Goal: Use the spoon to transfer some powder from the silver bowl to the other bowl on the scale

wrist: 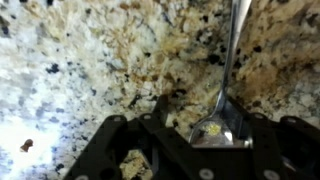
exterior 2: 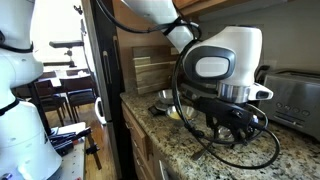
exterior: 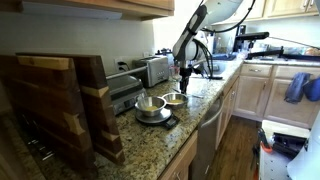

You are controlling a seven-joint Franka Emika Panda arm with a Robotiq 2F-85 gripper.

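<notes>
In an exterior view the other bowl [exterior: 150,104], wide with a pale inside, sits on the low black scale [exterior: 166,122]. The smaller silver bowl [exterior: 175,99] with a yellow-brown inside stands next to it. My gripper [exterior: 184,80] hangs just above the counter beside the silver bowl. In the wrist view my gripper [wrist: 205,128] is part open over the broad end of the metal spoon [wrist: 232,60]. Yellowish specks of powder [wrist: 212,128] lie on that end. The spoon's thin shaft runs away over the speckled granite. Both bowls are out of the wrist view.
A toaster and a grill press [exterior: 122,90] stand behind the bowls. Wooden cutting boards [exterior: 60,100] lean at the near end. The counter edge [exterior: 205,115] drops to cabinets. The arm's cable [exterior 2: 215,150] loops over the granite. A bowl [exterior 2: 165,100] shows behind the gripper [exterior 2: 235,128].
</notes>
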